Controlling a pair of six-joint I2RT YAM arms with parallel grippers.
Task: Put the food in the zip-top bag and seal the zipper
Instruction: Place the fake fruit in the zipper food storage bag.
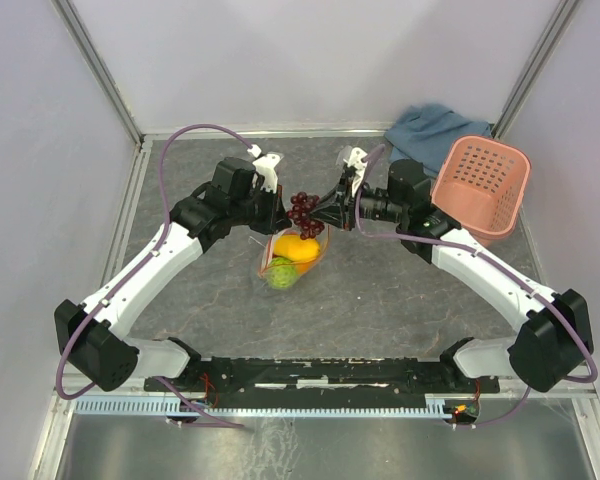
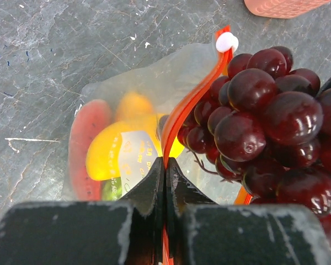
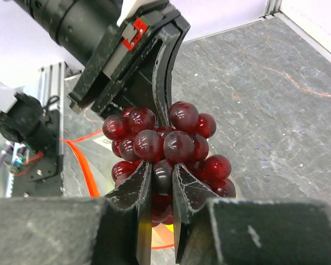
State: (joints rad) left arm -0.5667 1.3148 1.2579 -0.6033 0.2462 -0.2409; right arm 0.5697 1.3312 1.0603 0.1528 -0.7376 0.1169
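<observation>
Right gripper (image 3: pixel 161 178): we are pinching grapes (image 3: pixel 171 141) just above bag (image 2: pixel 149 83). Left gripper (image 2: pixel 165 172): we are clamping zipper (image 2: pixel 190 102), jaws closed. Loading step, probably; next calling for lowering grapes inside.

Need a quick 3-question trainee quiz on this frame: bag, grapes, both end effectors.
1. True or false: the bag is empty.
2. The left end effector is shut on: A) the basket, B) the zipper, C) the cloth.
3. What does the right end effector hold?

Key
1. False: fruit shows through it.
2. B.
3. The grapes.
</observation>
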